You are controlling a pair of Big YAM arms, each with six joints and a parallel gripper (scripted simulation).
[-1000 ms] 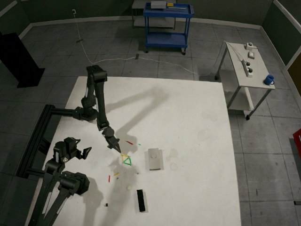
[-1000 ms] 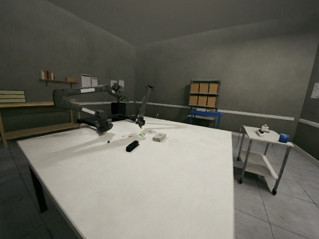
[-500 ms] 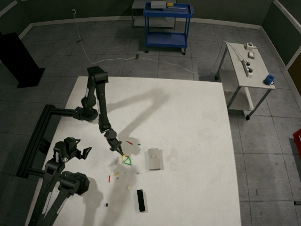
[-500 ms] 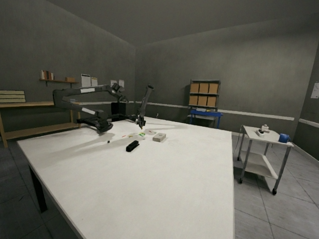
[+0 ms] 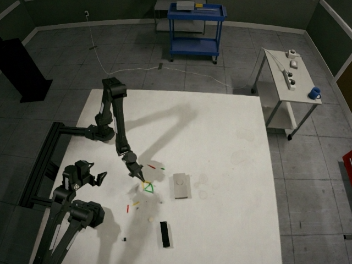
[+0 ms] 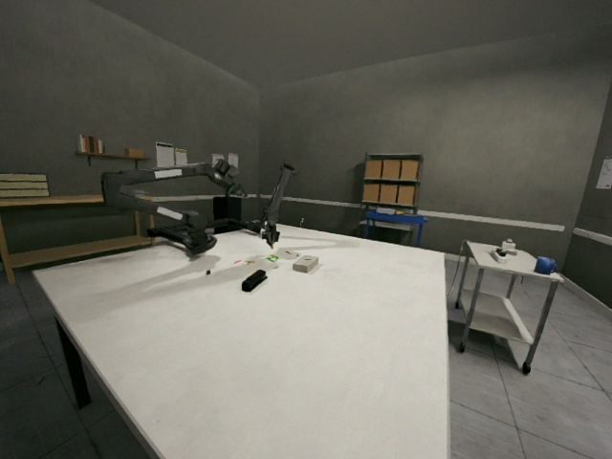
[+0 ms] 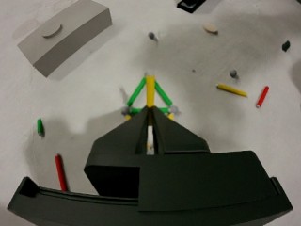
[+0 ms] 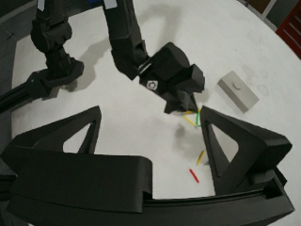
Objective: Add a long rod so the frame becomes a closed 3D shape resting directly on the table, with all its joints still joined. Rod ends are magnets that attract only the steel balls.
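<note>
The frame [image 5: 147,187] is a small green triangle of rods with steel balls at its corners and yellow rods at one side; it lies on the white table and also shows in the left wrist view [image 7: 150,97]. My left gripper [image 5: 141,179] is right above the frame's edge, shut on a long yellow rod [image 7: 150,116]. The rod points down over the triangle, its far end at the far corner ball. My right gripper [image 5: 98,177] is open and empty, held high near the table's left edge, well away from the frame.
Loose rods lie around the frame: red [image 5: 151,166], green [image 5: 162,168], yellow [image 5: 136,203], red [image 5: 127,208]. Loose steel balls [image 7: 233,74] [image 7: 150,36] lie nearby. A grey block [image 5: 180,185], a black block [image 5: 164,234] and a tan disc [image 5: 150,219] sit close by.
</note>
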